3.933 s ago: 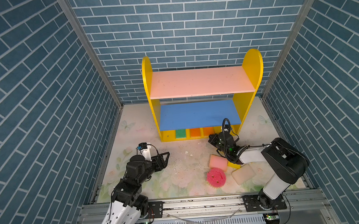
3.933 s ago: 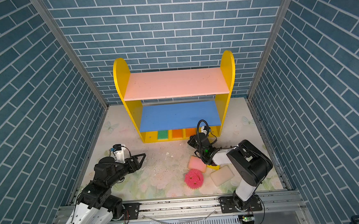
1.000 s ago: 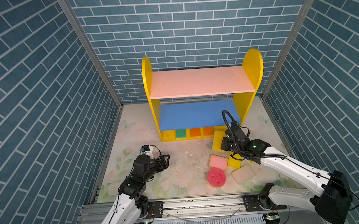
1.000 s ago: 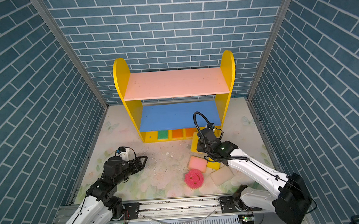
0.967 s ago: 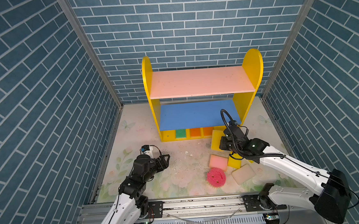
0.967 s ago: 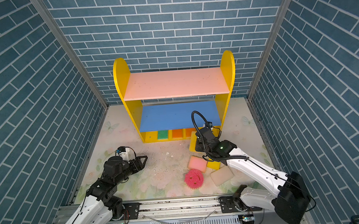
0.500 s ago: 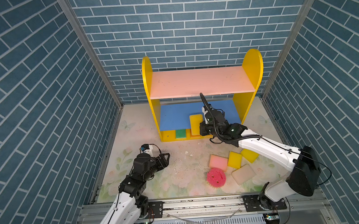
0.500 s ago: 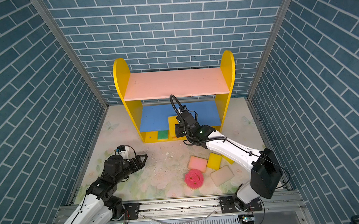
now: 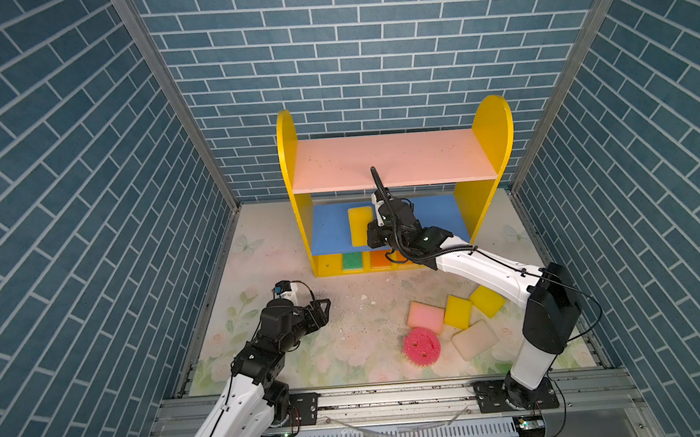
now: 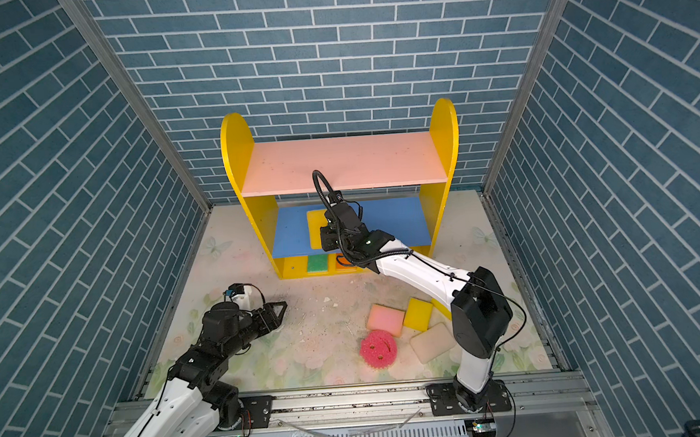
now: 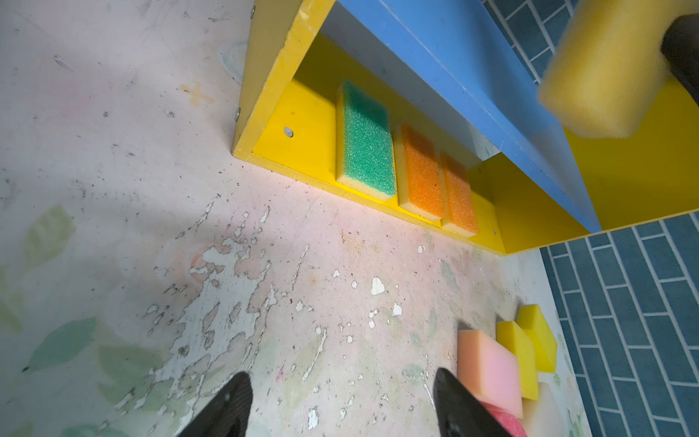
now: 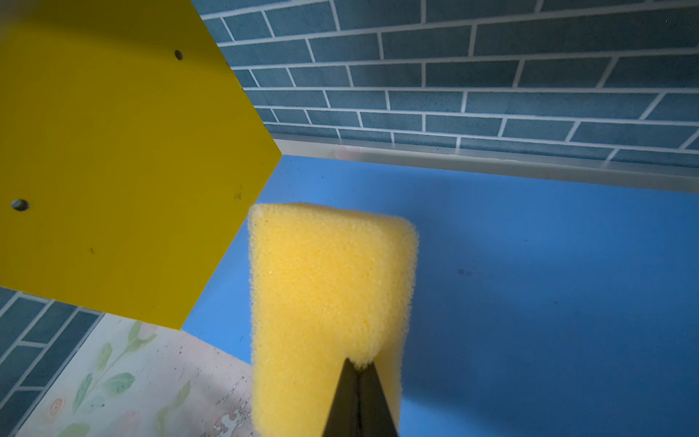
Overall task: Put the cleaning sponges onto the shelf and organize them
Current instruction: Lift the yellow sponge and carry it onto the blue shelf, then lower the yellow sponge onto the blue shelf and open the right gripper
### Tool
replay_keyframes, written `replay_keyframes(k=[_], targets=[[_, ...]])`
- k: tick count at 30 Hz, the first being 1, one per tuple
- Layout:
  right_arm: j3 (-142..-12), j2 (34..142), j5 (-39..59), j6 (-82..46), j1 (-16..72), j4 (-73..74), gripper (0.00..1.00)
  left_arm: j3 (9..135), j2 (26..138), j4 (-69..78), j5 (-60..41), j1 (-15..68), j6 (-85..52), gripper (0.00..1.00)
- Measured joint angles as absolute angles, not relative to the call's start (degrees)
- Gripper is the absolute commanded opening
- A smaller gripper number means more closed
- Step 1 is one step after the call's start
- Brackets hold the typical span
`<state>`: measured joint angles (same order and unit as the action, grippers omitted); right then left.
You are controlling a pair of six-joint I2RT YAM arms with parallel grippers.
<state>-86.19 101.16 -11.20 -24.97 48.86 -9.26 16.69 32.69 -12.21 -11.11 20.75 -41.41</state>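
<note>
Right gripper point(image 12: 358, 369) pinched tight on one edge of a yellow sponge point(image 12: 329, 287). Holds it over the left part of the blue board point(image 9: 435, 218) of the shelf point(image 9: 497, 135), close to the yellow side panel point(image 9: 292, 181); touching the board or not, cannot tell. Left gripper point(image 11: 340, 378) low over the mat point(image 9: 362, 310), jaws wide apart, nothing between.

On the yellow base point(image 11: 306, 140), side by side: green sponge point(image 11: 367, 140), orange sponge point(image 11: 421, 170), second orange sponge point(image 11: 457, 193).

On the mat near the right arm, bunched together: pink sponge point(image 9: 426, 314), yellow block point(image 9: 458, 311), another yellow block point(image 9: 486, 300), cream sponge point(image 9: 474, 340), round pink smiley sponge point(image 9: 421, 345).
</note>
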Motion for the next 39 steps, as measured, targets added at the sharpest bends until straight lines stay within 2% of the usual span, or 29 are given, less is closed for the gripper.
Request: replay_keyframes(k=[15, 28, 34, 39], targets=[[-93.25, 110.39, -8.97, -25.67, 49.93, -6.7, 0.0, 17.78, 33.23, -12.8, -10.48, 20.75, -40.25, 0.77], [-96.77, 114.32, -12.12, -26.17, 50.04, -8.62, 0.0, 17.78, 30.15, -15.99, -10.07, 20.75, -40.25, 0.77], [-96.79, 114.37, -12.99, -26.76, 50.04, -9.04, 0.08, 17.78, 29.45, -16.38, -10.07, 20.75, -40.27, 0.77], [-96.79, 114.37, -13.87, -27.24, 50.04, -9.8, 0.21, 17.76, 28.99, -16.56, -10.07, 20.75, -40.27, 0.77]])
